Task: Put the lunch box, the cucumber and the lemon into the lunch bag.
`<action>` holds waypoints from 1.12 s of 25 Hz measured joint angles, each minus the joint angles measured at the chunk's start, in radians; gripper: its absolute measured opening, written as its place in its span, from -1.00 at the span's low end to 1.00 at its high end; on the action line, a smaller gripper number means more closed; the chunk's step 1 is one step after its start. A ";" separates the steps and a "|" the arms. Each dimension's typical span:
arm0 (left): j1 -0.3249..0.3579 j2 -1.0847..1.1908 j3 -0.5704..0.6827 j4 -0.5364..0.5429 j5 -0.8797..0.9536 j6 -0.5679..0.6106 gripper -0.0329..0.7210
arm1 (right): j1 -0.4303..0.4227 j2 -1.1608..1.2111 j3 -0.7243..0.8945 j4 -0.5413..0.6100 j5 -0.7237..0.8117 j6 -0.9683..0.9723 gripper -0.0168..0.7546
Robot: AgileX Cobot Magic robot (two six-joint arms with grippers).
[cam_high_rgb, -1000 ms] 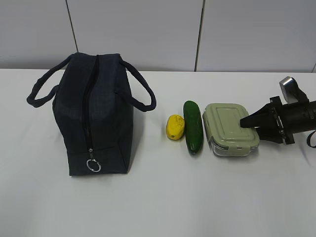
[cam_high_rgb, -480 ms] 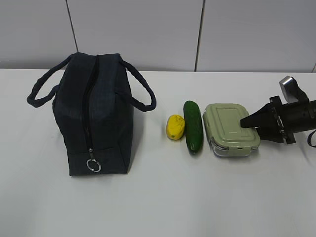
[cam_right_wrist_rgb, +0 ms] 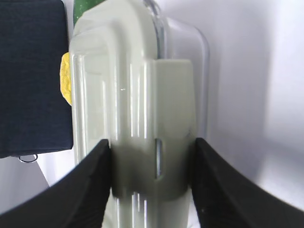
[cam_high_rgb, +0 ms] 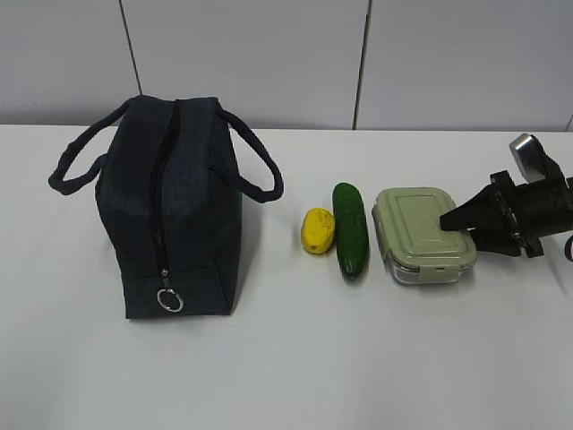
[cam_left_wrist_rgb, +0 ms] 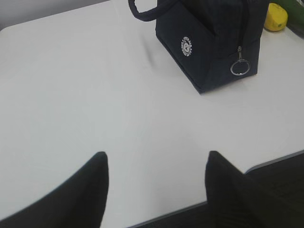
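The navy lunch bag (cam_high_rgb: pixel 175 206) stands at the left, its top zipper drawn closed and the ring pull (cam_high_rgb: pixel 170 301) hanging at the near end. The yellow lemon (cam_high_rgb: pixel 318 230), the dark green cucumber (cam_high_rgb: pixel 350 228) and the green-lidded lunch box (cam_high_rgb: pixel 412 228) lie in a row to its right. My right gripper (cam_high_rgb: pixel 445 221) is shut on the lunch box's right end; in the right wrist view its fingers press both sides of the lid clip (cam_right_wrist_rgb: pixel 151 141). My left gripper (cam_left_wrist_rgb: pixel 156 154) is open and empty over bare table, well short of the bag (cam_left_wrist_rgb: pixel 213 38).
The white table's near edge (cam_left_wrist_rgb: pixel 270 161) runs just under the left gripper. A grey panelled wall (cam_high_rgb: pixel 358 63) stands behind the table. The lemon (cam_left_wrist_rgb: pixel 276 16) shows past the bag in the left wrist view.
The right gripper has risen slightly, and the lunch box has moved a little to the right. The bag, lemon and cucumber have not moved.
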 joint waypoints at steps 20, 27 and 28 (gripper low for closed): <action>0.000 0.000 0.000 -0.026 0.000 0.000 0.27 | 0.000 -0.020 0.000 -0.010 -0.016 0.073 0.03; 0.000 0.000 0.000 -0.031 0.000 0.000 0.27 | 0.000 -0.066 0.002 -0.012 -0.018 0.077 0.03; 0.000 0.000 0.000 -0.031 0.000 0.000 0.27 | 0.000 -0.066 0.002 -0.014 -0.018 0.079 0.03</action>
